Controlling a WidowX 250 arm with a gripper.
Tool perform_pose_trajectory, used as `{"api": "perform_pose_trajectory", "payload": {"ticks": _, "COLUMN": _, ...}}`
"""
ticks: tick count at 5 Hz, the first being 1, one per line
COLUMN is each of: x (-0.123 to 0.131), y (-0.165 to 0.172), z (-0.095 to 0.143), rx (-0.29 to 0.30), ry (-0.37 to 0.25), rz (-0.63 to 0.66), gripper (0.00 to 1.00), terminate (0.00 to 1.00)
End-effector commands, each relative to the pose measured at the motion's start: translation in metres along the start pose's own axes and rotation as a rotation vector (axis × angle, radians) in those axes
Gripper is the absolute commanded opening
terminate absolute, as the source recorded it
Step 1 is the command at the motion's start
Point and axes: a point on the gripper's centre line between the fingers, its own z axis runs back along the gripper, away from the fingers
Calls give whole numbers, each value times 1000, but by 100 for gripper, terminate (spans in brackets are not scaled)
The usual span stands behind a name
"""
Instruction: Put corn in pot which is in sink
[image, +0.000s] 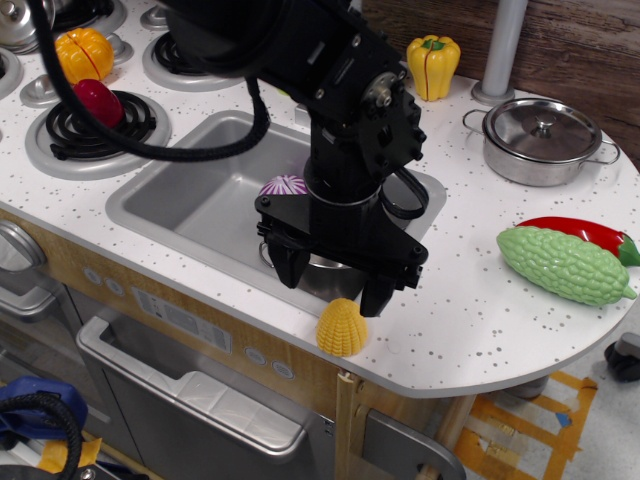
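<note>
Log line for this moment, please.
gripper: open, above sink front edge | corn: on counter, ungrasped | pot: in sink, mostly hidden

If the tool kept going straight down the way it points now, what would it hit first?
Probably the pot in the sink, partly hidden beneath the open tool. The corn sits just in front on the counter edge; depth is unclear.

I see the yellow ridged corn (341, 328) on a white black-speckled counter (480, 320), a grey sink (190, 200) — and a black gripper (333, 283) above a shiny steel pot (330, 275); green bumpy gourd (562, 264) beside a red chilli (580, 232).
</note>
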Motion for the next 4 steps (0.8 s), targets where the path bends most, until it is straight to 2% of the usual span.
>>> {"api": "perform_pose_trajectory", "payload": {"ticks": 1, "x": 0, "y": 0, "z": 0, "rx": 0, "ry": 0, "rz": 0, "gripper": 100, "terminate": 0}}
{"api": "perform_pose_trajectory", "payload": {"ticks": 4, "x": -1, "y": -1, "z": -38, "rx": -76, "ry": -81, "rz": 10, "gripper": 100, "terminate": 0}}
